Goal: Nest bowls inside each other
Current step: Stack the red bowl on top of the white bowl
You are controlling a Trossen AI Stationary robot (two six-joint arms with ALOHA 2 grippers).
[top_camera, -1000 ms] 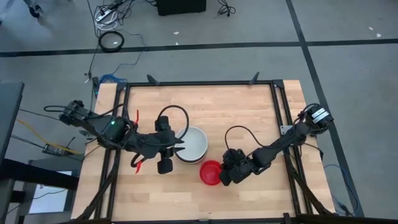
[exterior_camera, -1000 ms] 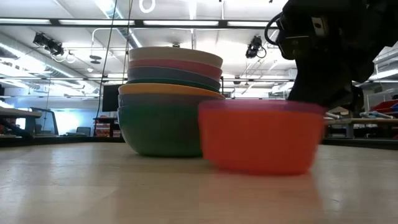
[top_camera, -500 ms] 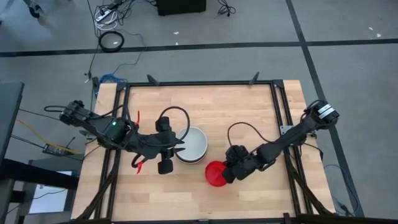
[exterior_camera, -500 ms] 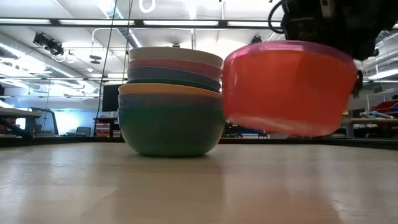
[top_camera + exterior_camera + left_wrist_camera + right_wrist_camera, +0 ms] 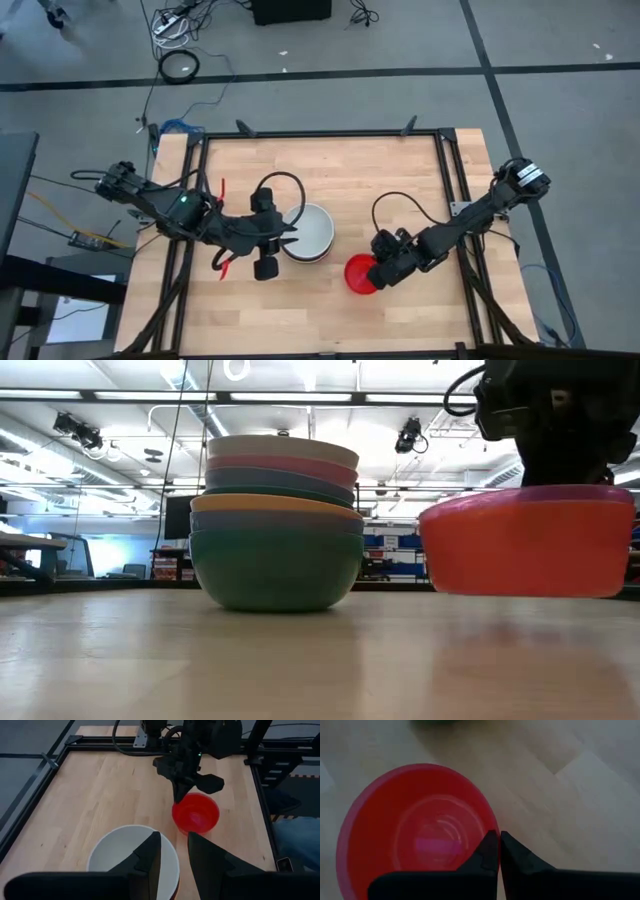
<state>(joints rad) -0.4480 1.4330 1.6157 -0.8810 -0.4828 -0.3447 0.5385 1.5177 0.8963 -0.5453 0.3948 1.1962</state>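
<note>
Task looked nearly done: seven bowls sat nested in one stack [image 5: 275, 525] near the bench [image 5: 340, 165] centre, and only the small red bowl [image 5: 361, 273] was left outside it. In the low view the stack read, top down, white, pink, blue, a thin green rim, orange, another bluish band, and the big teal bowl at the bottom resting on the bench. From above only the white bowl [image 5: 308, 232] showed, and its inside was empty. The red bowl was also empty and sat to the stack's right side, apart from it, not touching. The right pincer [image 5: 383, 277] was shut on the red bowl's rim, one finger inside the wall and one outside, as the right wrist view showed with the fingers [image 5: 490, 851] pressed nearly together over the edge. In the low view the red bowl seemed to hang just above the bench surface, though contact was hard to rule out. The left pincer [image 5: 287, 238] was at the near edge of the stack, fingers parted partway well above the white rim; it was not gripping the rim. Remaining, as a judgement: carry the red bowl over the stack and drop it into the white bowl.
</note>
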